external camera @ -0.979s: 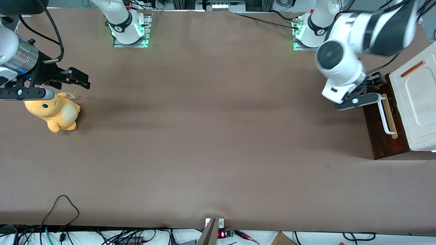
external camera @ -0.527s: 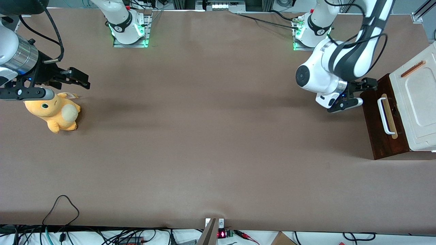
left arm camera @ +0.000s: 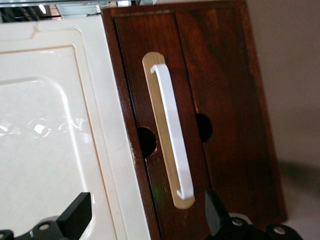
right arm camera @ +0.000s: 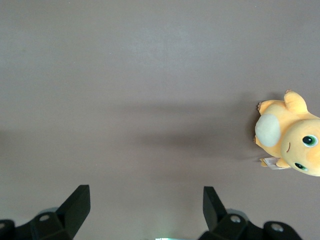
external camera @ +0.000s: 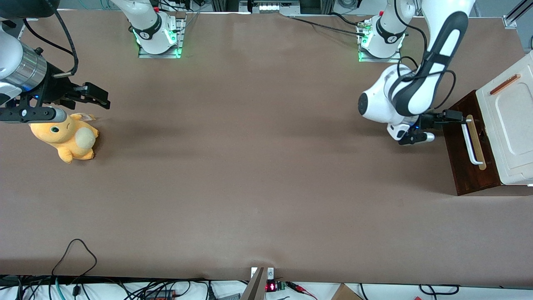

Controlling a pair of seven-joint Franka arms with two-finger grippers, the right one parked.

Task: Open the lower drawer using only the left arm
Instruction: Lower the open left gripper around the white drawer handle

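My left arm (external camera: 410, 93) has folded in closer to its base since half a second ago, the forearm now more upright, and my hand (external camera: 437, 125) has moved toward the lower drawer (external camera: 466, 166). A second ago the hand was right over the farther end of the white bar handle (external camera: 469, 141); half a second ago it had drawn off to hover above the bare counter (external camera: 250, 166) in front of the drawer; now it has come in again at the drawer's front edge, its farther finger (external camera: 454, 116) reaching up against the handle's farther end, while the nearer finger (external camera: 418, 137) hangs over the counter just in front of the dark wood.

My hand is released, the two fingers spread wide and grasping nothing. In the wrist view one finger (left arm camera: 217, 217) sits over the reddish-brown drawer front (left arm camera: 235, 125) and the other (left arm camera: 75, 217) over the white cabinet top (left arm camera: 55, 125), with the handle (left arm camera: 172, 132) on its pale wood strip (left arm camera: 155, 145) lying between them.

The drawer itself has not shifted: it stands at my working end of the counter, under the white cabinet top (external camera: 510, 125) with its thin copper-coloured bar (external camera: 504, 84), looking the same as in both earlier moments. The yellow plush toy (external camera: 66, 139) lies unmoved toward the parked arm's end of the counter
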